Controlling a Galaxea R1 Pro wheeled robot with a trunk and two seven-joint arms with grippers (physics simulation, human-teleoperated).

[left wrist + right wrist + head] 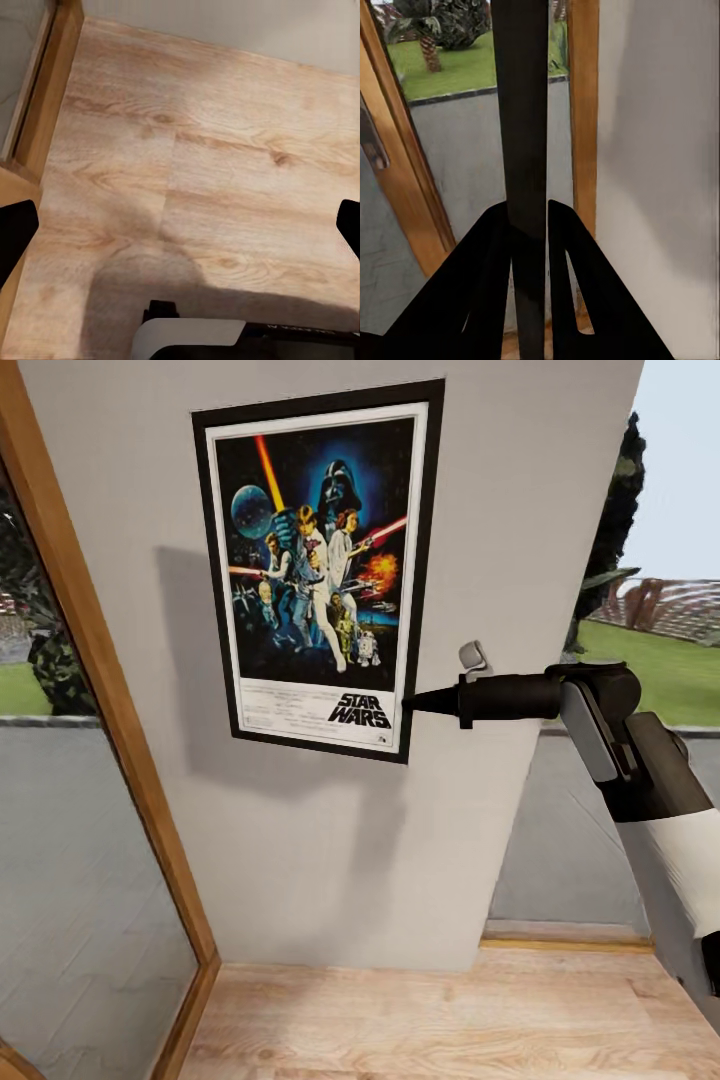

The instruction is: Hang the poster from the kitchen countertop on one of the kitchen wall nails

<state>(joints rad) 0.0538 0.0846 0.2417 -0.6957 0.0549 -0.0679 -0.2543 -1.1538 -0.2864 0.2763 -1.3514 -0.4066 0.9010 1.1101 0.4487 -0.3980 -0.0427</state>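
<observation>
The right gripper [412, 702] has its fingers closed on the Star Wars poster's [315, 565] right frame edge. The poster stands long axis upright in front of the wall [520, 510], a wall nail [472, 656] just right of it. The left gripper [180, 225] hangs spread wide and empty over the wooden floor [217, 172].

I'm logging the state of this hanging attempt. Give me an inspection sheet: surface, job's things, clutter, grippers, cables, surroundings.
Surface: pale grey wall panel.
Job's things: black-framed Star Wars poster held in front of the wall, slightly tilted.
Clutter: nothing seen.
Grippers: right gripper has jaws shut on the poster's right edge; left gripper open above light wooden floor.
Cables: nothing seen.
Surroundings: wooden-framed glass door; small grey wall hook; lawn outside.
</observation>
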